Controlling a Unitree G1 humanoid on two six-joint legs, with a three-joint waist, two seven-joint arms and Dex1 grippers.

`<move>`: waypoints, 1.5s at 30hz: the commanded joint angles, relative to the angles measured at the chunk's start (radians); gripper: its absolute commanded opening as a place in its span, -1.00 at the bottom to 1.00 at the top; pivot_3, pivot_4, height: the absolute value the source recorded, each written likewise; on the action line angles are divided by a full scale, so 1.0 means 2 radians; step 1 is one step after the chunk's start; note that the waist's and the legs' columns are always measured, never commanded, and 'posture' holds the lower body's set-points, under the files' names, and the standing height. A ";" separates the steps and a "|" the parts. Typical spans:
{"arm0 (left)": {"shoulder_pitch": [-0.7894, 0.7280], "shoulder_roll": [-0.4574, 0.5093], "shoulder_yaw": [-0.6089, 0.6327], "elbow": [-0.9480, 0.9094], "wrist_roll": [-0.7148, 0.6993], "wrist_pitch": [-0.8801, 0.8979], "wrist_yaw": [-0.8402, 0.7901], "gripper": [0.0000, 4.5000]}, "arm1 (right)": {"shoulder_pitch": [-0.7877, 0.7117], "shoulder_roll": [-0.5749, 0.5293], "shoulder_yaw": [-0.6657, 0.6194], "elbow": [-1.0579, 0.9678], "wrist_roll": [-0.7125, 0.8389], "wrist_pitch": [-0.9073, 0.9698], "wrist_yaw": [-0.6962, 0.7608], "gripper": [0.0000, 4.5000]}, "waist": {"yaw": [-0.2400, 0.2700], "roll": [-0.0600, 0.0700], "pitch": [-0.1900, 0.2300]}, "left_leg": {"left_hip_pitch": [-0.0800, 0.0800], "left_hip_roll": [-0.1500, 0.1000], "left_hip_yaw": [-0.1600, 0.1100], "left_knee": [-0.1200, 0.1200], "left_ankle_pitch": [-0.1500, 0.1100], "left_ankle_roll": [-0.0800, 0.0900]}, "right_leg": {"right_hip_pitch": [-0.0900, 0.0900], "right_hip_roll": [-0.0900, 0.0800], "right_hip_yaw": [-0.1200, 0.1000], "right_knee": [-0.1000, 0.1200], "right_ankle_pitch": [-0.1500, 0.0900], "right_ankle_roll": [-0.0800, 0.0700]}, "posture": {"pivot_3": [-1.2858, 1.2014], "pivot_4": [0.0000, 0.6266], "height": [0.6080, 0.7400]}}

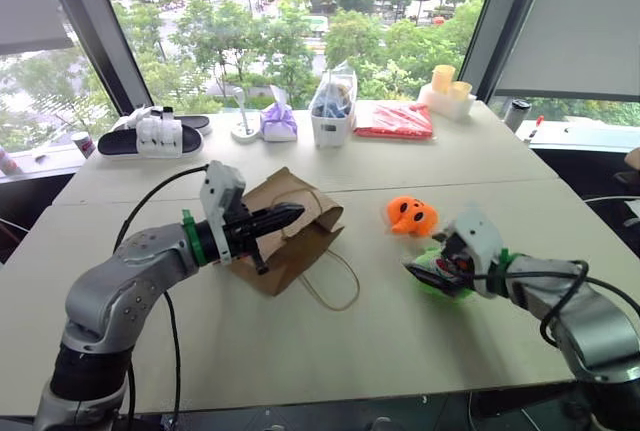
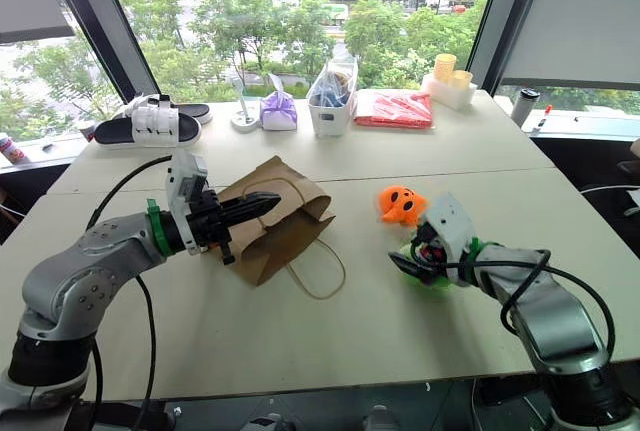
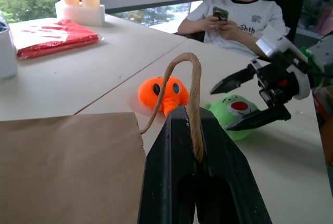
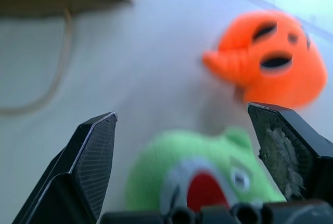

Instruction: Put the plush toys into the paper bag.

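Note:
The brown paper bag (image 1: 290, 236) lies on the table left of centre, one string handle (image 1: 335, 286) looped loose on the tabletop. My left gripper (image 1: 295, 213) is shut on the bag's other string handle (image 3: 192, 94), which arches up over its fingers. The orange plush toy (image 1: 411, 215) sits to the right of the bag. Just in front of it is the green plush toy (image 1: 440, 281). My right gripper (image 1: 425, 259) is open, its fingers (image 4: 88, 161) spread on either side of the green toy (image 4: 192, 167), not closed on it.
Along the far edge by the window stand black-and-white slippers (image 1: 150, 136), a purple pouch (image 1: 278, 121), a white tub with a clear bag (image 1: 333, 111), a red packet (image 1: 395, 121) and yellow cups (image 1: 448, 86). A person (image 3: 244, 11) sits at the table's right side.

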State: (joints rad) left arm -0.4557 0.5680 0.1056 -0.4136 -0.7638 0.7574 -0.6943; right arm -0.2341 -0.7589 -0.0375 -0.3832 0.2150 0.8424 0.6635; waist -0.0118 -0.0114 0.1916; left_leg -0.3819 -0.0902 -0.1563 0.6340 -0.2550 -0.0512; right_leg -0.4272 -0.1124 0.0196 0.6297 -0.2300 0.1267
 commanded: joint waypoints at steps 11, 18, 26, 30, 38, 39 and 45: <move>-0.007 0.011 0.013 -0.014 0.002 -0.010 0.007 -1.00 | -0.013 -0.038 0.040 0.103 -0.094 -0.160 -0.007 0.38 | 0.000 0.000 0.000 | 0.001 0.000 0.000 0.000 0.000 0.000 | 0.000 0.000 0.000 0.000 0.000 0.000 | 0.03 -0.52 1.00; -0.014 0.013 0.021 -0.010 -0.010 -0.005 0.010 -1.00 | -0.050 0.000 0.019 0.056 -0.012 -0.121 0.033 -0.97 | -0.001 0.000 0.000 | 0.001 0.000 0.000 0.000 0.000 0.000 | 0.000 0.000 0.000 0.000 0.000 0.000 | 0.03 -0.52 1.00; -0.036 0.011 0.034 0.001 -0.046 0.015 0.017 -1.00 | -0.117 0.143 0.110 0.018 0.044 -0.097 0.030 -0.97 | -0.001 0.000 0.000 | 0.001 0.001 0.000 0.000 0.000 0.000 | 0.000 0.000 0.000 0.000 0.000 0.000 | 0.03 -0.52 1.00; -0.044 0.010 0.036 0.000 -0.061 0.024 0.020 -1.00 | -0.143 0.202 0.150 0.069 0.021 -0.129 0.012 -0.97 | -0.001 -0.001 0.000 | 0.001 0.000 0.000 0.000 0.000 0.000 | 0.000 0.000 0.000 0.000 0.000 0.000 | 0.03 -0.52 1.00; -0.034 0.012 0.053 -0.019 -0.114 0.051 0.044 -1.00 | -0.214 0.333 0.185 0.250 -0.036 -0.267 -0.027 -0.97 | -0.005 -0.001 0.000 | 0.002 0.001 -0.001 -0.001 0.001 -0.001 | 0.000 0.001 0.001 0.001 0.000 -0.001 | 0.03 -0.52 1.00; -0.032 0.012 0.055 -0.020 -0.119 0.053 0.047 -1.00 | -0.220 0.343 0.186 0.264 -0.038 -0.279 -0.027 -0.97 | -0.005 -0.001 0.000 | 0.002 0.001 -0.001 -0.002 0.001 -0.001 | 0.000 0.001 0.001 0.001 0.000 -0.001 | 0.03 -0.52 1.00; -0.024 0.009 0.062 -0.026 -0.131 0.051 0.073 -1.00 | -0.242 0.394 0.178 0.325 -0.046 -0.331 -0.044 -0.21 | -0.005 0.000 0.000 | 0.002 0.001 -0.001 -0.002 0.001 -0.001 | 0.000 0.002 0.001 0.001 0.000 -0.001 | 0.03 -0.52 1.00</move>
State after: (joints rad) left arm -0.5036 0.5844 0.1952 -0.4348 -1.0006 0.8686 -0.5630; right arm -0.6892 0.0012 0.3316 0.2716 0.1280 0.2264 0.5911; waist -0.0210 -0.0124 0.1915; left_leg -0.3771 -0.0888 -0.1575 0.6309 -0.2539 -0.0534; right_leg -0.4271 -0.1091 0.0214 0.6312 -0.2289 0.1251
